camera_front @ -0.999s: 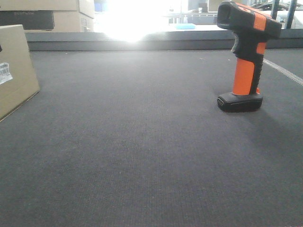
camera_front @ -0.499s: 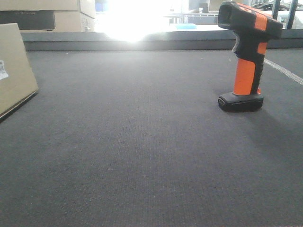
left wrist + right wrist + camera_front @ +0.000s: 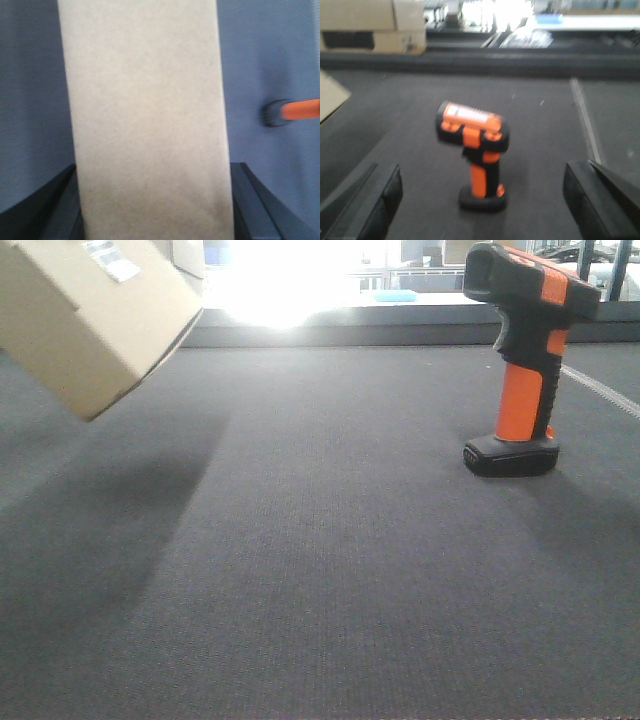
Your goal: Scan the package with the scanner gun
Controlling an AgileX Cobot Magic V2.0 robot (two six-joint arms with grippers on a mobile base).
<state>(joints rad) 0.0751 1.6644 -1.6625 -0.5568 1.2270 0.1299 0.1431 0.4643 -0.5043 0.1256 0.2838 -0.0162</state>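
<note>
Left gripper (image 3: 152, 172), clamped on the package (image 3: 95, 320), has lifted it off the table's (image 3: 330, 570) left edge (tilted). Right gripper (image 3: 480, 175) gapes, scanner gun (image 3: 522, 370) still ungrabbed.

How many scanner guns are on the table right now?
1. The scanner gun stands upright on its base at the right of the dark mat. The raised package could hide something far left.
</note>
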